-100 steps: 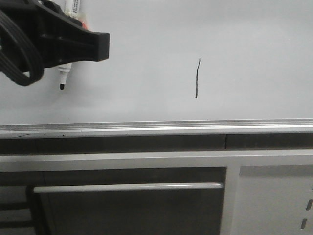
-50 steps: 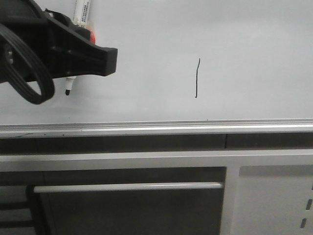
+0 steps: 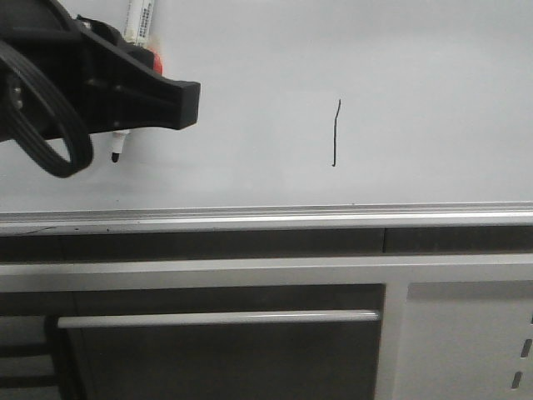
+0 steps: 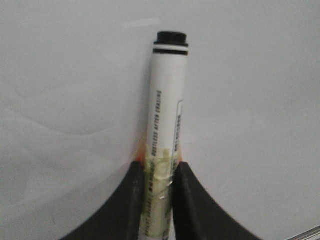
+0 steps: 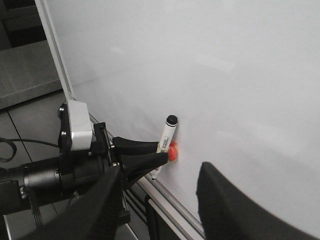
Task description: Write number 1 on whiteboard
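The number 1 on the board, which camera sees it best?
The front view: the number 1 stands as a clear black stroke on the whiteboard. The left wrist view shows only the marker; the right wrist view shows no stroke.

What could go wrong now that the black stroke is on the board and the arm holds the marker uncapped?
The left gripper grips the white marker with its bare black tip pointing down, close to the glossy pale grey whiteboard. A careless swing might leave a stray mark beside the thin black number 1. The open right gripper hovers nearby, so the arms could bump. The uncapped tip may also dry.
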Controlling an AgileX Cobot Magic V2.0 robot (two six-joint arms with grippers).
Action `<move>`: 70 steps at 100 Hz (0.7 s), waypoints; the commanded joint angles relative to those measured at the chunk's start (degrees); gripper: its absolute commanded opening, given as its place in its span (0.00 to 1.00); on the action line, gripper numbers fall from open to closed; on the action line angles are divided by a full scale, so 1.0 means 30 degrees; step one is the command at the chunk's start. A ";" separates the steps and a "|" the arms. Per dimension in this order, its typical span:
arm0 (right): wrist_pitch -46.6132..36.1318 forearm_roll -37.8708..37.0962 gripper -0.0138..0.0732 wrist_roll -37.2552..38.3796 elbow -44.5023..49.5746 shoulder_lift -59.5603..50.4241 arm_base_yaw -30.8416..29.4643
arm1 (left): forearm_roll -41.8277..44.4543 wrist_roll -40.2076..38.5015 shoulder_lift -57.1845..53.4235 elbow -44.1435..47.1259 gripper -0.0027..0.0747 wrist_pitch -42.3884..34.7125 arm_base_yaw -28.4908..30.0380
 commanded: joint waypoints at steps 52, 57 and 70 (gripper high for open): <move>-0.0825 0.0771 0.52 -0.0037 -0.0472 -0.0103 0.0040 | 0.0019 -0.0245 -0.0242 -0.0506 0.25 -0.1365 0.0372; -0.0825 0.0771 0.52 -0.0037 -0.0472 -0.0103 0.0040 | 0.0019 -0.0245 -0.0242 -0.0506 0.25 -0.1365 0.0372; -0.0825 0.0771 0.52 -0.0037 -0.0472 -0.0103 0.0040 | 0.0019 -0.0245 -0.0242 -0.0506 0.25 -0.1365 0.0372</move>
